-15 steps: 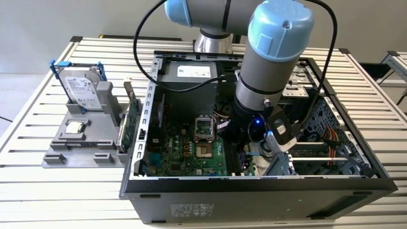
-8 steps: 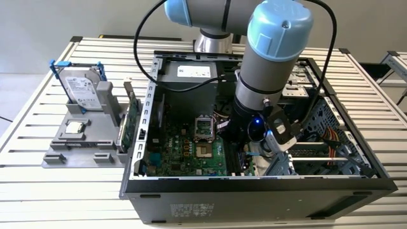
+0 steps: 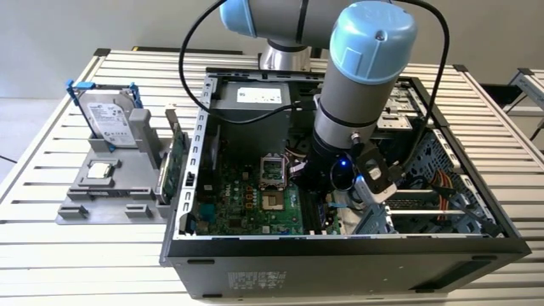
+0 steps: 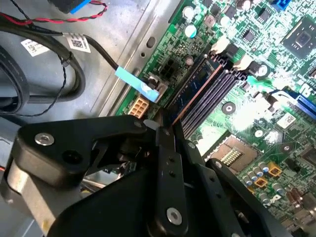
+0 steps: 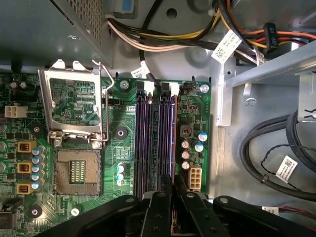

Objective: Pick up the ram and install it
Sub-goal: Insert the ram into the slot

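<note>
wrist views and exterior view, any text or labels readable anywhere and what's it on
No text can be read in these pictures.
White tags on the cables: print and codes too small.
White label on the power supply: blurred.
Label on the hard drive: blurred.
Sticker on the case front: too small.
Chips and markings on the motherboard: too small.
The ram stands in a slot, no legible label.

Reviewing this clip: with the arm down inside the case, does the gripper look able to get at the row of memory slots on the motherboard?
Probably yes. The black gripper sits right at the near end of the dark parallel memory slots, where a thin stick with a copper-coloured edge already stands in the outermost slot. No cable crosses the slots.
</note>
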Controlling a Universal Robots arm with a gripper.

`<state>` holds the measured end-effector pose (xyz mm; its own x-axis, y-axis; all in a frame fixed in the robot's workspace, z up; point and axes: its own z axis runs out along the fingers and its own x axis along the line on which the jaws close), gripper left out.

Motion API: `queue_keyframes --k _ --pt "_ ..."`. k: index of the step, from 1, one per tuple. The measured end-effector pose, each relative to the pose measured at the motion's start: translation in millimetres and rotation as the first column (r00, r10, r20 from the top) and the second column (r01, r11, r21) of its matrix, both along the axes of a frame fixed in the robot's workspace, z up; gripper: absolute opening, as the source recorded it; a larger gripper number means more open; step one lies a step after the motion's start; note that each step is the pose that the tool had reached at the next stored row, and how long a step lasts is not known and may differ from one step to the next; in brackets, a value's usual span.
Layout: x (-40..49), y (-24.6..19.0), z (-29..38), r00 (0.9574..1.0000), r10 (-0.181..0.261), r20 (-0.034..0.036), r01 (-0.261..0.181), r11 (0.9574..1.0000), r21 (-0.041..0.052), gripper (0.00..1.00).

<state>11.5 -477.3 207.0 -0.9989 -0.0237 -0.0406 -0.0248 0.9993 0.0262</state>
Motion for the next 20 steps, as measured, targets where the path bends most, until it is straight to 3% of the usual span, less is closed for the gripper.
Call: queue_keyframes --k 10,11,20 --pt "0.0 0.0 -0.9 1.0 0.0 0.0001 0.0 1.0 0.0004 0.0" --pt "0.1 0.4 -1.6 1.0 0.0 0.0005 0.0 1.0 0.0025 1.0" --pt "0.0 0.1 1.7 1.0 0.0 0.0002 0.0 1.0 0.0009 1.0"
